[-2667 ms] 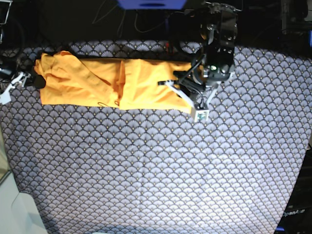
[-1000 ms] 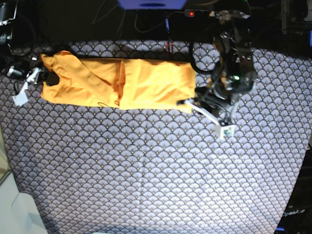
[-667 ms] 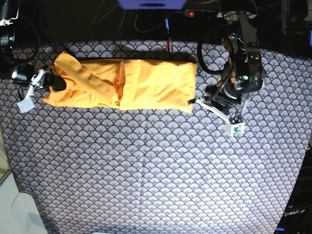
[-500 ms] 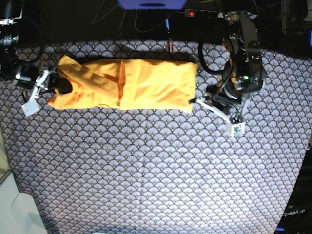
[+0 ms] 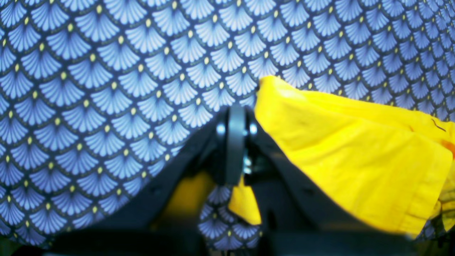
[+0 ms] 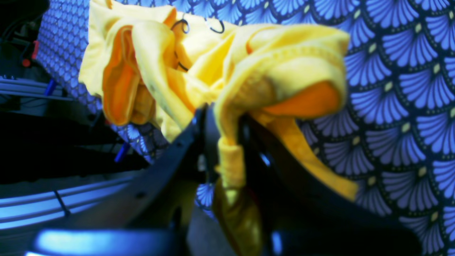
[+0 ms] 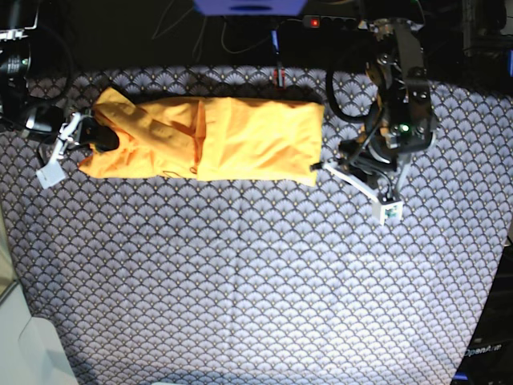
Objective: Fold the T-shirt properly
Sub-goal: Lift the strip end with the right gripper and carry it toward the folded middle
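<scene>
Right end effector (image 6: 224,142) pinching T-shirt (image 7: 208,138) edge, left end effector (image 5: 233,142) pressed together, empty

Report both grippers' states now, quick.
Left gripper: shut, empty, beside the T-shirt hem edge.
Right gripper: shut on the T-shirt's bunched end.
</scene>
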Robot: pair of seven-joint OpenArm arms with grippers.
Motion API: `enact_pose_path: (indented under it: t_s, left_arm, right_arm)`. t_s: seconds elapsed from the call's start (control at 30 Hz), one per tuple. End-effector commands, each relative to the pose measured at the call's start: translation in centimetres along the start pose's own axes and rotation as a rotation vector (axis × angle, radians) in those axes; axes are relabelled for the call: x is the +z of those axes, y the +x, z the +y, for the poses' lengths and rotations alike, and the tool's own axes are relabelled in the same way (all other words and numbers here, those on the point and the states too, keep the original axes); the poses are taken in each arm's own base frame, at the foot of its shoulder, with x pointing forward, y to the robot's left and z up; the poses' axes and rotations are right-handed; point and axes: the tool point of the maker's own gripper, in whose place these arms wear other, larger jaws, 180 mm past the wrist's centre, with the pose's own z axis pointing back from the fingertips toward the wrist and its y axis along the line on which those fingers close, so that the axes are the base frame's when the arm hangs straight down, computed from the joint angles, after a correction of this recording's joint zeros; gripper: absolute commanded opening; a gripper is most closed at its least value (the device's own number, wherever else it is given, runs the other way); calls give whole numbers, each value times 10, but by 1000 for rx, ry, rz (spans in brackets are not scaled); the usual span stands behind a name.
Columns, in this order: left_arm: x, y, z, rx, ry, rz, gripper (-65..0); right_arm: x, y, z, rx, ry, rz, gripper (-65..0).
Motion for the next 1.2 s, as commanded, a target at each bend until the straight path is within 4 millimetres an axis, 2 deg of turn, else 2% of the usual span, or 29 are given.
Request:
enact_pose_path:
  t_s: [0.0, 0.13, 0.23, 0.43, 1.17]
  left_arm:
    - [4, 11, -3, -8, -11, -39, -650]
    - [4, 11, -3, -8, -10, -39, -650]
    - [4, 9, -3, -7, -9, -35, -650]
    - [4, 9, -3, -7, -9, -38, -650]
    - [4, 13, -3, -8, -11, -47, -650]
  right_arm:
    - [6, 13, -1, 11, 5, -37, -585]
    - [5, -4, -20, -79, -18, -20, -461]
    - [5, -13, -32, -132, -32, -14, -394]
    - [5, -15, -33, -137, -34, -4, -306]
    - [2, -19, -31, -143, -27, 2, -292]
